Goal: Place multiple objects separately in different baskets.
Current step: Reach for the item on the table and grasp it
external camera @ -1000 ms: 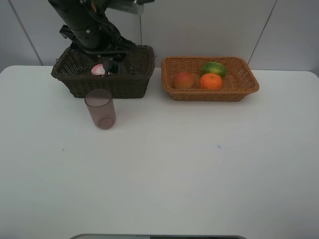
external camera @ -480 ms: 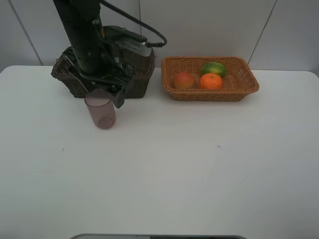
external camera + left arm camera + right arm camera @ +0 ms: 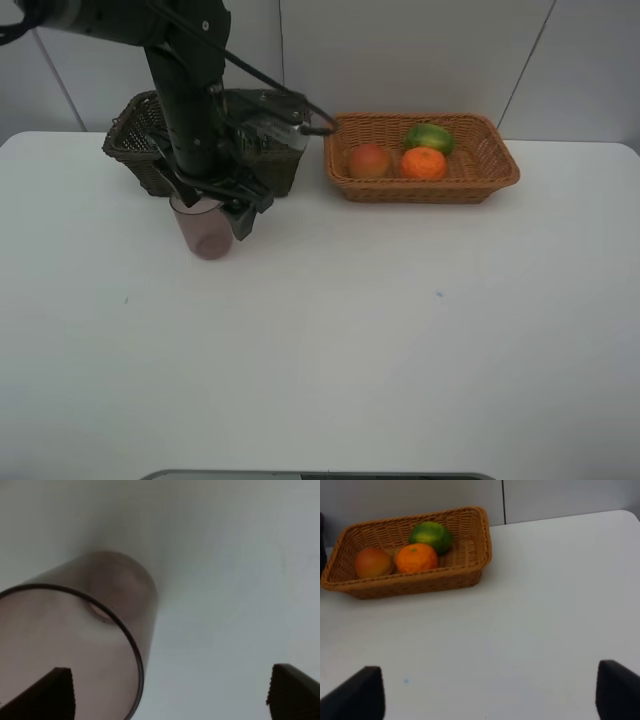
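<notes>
A translucent mauve cup [image 3: 208, 240] stands upright on the white table in front of the dark brown basket [image 3: 128, 150]. My left gripper [image 3: 213, 210] hangs open just above the cup's rim. In the left wrist view the cup [image 3: 117, 590] lies partly between the jaws, one fingertip [image 3: 50, 692] over its mouth and the other [image 3: 292, 692] well off to the side; the left gripper [image 3: 170, 695] holds nothing. The light tan basket [image 3: 500, 172] holds a red-orange fruit [image 3: 369, 160], a green fruit [image 3: 429, 137] and an orange [image 3: 423, 162]. My right gripper [image 3: 487, 692] is open and empty, facing that basket [image 3: 475, 555].
The left arm [image 3: 190, 90] rises in front of the dark basket and hides its inside. The two baskets stand side by side along the table's [image 3: 400, 330] far edge, against a white wall. The right arm is outside the high view.
The left arm has come forward and down from over the dark basket to just above the cup, gripper still open. The right gripper has not moved.
</notes>
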You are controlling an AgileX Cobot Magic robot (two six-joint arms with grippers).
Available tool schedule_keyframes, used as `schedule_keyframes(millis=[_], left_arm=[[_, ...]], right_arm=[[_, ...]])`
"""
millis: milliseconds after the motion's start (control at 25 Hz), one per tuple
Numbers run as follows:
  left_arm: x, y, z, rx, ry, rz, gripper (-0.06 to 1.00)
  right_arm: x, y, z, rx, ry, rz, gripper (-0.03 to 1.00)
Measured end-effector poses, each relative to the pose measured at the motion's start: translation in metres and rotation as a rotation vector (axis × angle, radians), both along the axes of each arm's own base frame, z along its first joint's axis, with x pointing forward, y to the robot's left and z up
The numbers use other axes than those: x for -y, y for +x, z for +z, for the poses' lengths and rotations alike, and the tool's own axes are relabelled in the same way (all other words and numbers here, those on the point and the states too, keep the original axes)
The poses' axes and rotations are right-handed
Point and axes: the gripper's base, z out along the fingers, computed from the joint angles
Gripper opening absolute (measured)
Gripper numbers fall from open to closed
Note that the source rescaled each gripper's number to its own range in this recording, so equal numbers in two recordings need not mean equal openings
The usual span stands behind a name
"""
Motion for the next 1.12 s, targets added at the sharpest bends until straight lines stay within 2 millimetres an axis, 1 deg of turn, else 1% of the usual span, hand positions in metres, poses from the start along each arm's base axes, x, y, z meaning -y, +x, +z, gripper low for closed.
schedule_keyframes(millis=[480, 760, 840, 920, 960, 1120], left_arm=[[0.004, 0.007, -0.032, -0.025, 0.014, -0.013, 0.99], [0.006, 0.008, -0.038, -0.021, 0.010, -0.016, 0.99], [0.006, 0.008, -0.039, -0.024, 0.012, -0.016, 0.97], [0.006, 0.008, -0.041, -0.028, 0.015, -0.016, 0.87], [0.006, 0.008, -0.041, -0.028, 0.015, -0.016, 0.78], [0.006, 0.008, -0.041, -0.029, 0.015, -0.016, 0.30]], right_arm=[[0.000, 0.000, 0.000, 0.000, 0.000, 0.000, 0.83], [0.000, 0.000, 0.000, 0.000, 0.000, 0.000, 0.83], [0.000, 0.000, 0.000, 0.000, 0.000, 0.000, 0.83], [0.000, 0.000, 0.000, 0.000, 0.000, 0.000, 0.83], [0.000, 0.000, 0.000, 0.000, 0.000, 0.000, 0.83], [0.000, 0.000, 0.000, 0.000, 0.000, 0.000, 0.83]])
